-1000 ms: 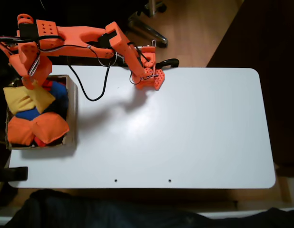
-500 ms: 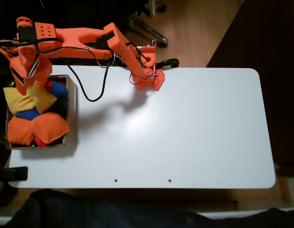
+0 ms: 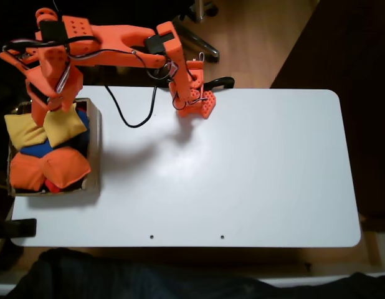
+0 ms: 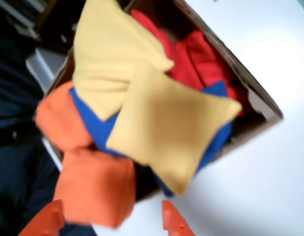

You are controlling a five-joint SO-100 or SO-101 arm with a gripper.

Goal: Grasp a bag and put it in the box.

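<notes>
While my pincer (image 4: 110, 221) hangs with its jaws apart above the cardboard box (image 3: 93, 149), the golden-yellow beanbag (image 4: 169, 135) lies on the pile inside; I judge the placing done, so retreating to the counter (image 3: 242, 168) is next.

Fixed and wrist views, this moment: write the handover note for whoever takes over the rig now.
Gripper: open, holding nothing, above the box's top-left part in the fixed view.
The bag, golden-yellow, lies in the box on top of a blue beanbag, overlapping the paler yellow beanbag; orange beanbags lie beside them.
Done: bag dropped in the box.
Left: pull the arm away.
</notes>
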